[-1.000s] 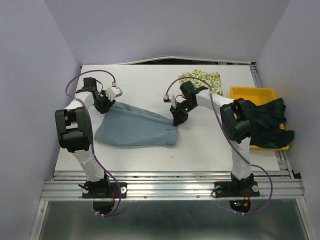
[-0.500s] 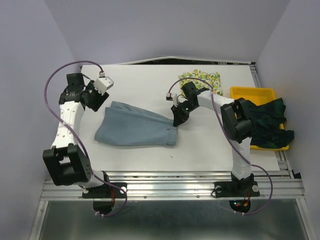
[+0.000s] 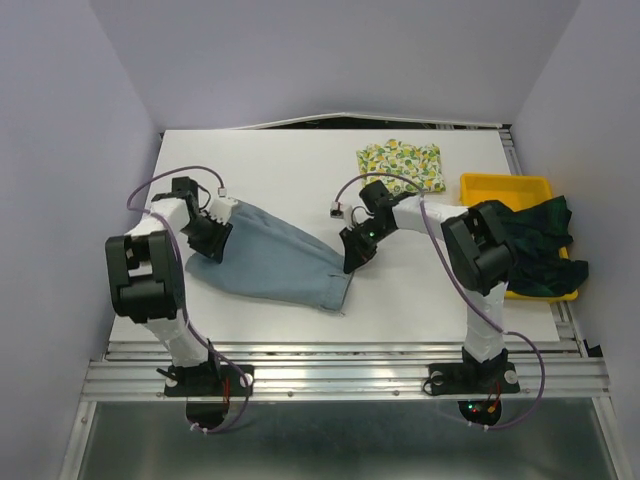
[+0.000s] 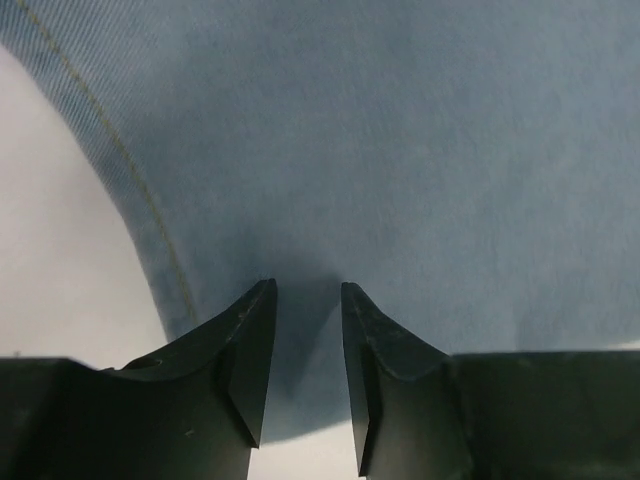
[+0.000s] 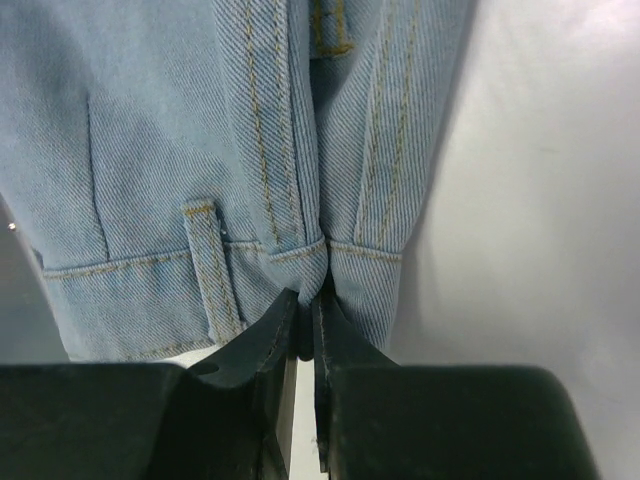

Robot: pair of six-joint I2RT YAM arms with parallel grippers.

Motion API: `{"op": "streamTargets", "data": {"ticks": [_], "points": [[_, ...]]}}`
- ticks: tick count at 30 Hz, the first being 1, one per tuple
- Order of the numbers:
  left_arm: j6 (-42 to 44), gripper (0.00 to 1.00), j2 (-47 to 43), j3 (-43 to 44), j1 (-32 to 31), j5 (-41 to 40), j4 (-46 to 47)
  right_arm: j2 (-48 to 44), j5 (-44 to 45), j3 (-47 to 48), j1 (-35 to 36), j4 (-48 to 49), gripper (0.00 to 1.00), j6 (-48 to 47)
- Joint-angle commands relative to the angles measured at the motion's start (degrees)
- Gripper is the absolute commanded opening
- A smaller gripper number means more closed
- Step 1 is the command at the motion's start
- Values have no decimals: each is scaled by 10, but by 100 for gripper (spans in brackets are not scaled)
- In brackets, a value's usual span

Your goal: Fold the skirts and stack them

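Observation:
The light blue-grey skirt [image 3: 270, 262] lies spread on the white table between my two arms. My left gripper [image 3: 212, 232] is low over its left hem. In the left wrist view the left gripper [image 4: 307, 290] has its jaws apart, with flat blue skirt cloth [image 4: 400, 150] showing in the gap. My right gripper [image 3: 352, 255] is at the skirt's right end; the right wrist view shows this gripper [image 5: 308, 297] shut on a fold of the denim waistband [image 5: 300, 250]. The lemon-print skirt [image 3: 400, 162] lies folded at the back. The dark plaid skirt [image 3: 540, 245] is heaped at the right.
A yellow tray [image 3: 505, 187] stands at the table's right edge under the plaid skirt. A small white tag or connector [image 3: 337, 210] hangs by the right arm's cable. Grey walls close in left and right, and a metal rail runs along the near edge.
My left gripper lifted away from the skirt's left corner, then came back down on the left hem. The right gripper drew the waistband slightly nearer; the skirt now lies slanted.

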Motion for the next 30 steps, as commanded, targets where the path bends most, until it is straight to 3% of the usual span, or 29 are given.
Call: {"op": "streamTargets", "data": {"ticks": [1,5,8,11,12,17,21,24,27,30], "points": [[-65,41,86,74,-6,-6,27,11,22,-66,58,-19,3,27],[-83,40,184,173,-16,-14,29,9,-10,-81,105,12,4,75],[-84,39,263,282,-35,-23,14,9,-44,-78,144,51,15,138],[-71,40,337,407,-57,-37,0,-2,-80,-46,170,85,38,168],[-63,41,352,437,-61,-50,2,-7,-102,-22,175,94,51,188],[-82,59,389,604,-68,-43,30,-45,-98,31,142,91,57,214],[-98,64,321,605,-68,-12,79,-75,-88,21,80,99,54,243],[-105,64,258,565,-90,-15,63,-75,-16,-8,73,109,52,243],[-134,62,186,461,-114,-60,50,-62,-2,-40,73,151,48,282],[-185,48,136,341,-129,-103,31,-33,-9,-42,73,178,43,308]]}}
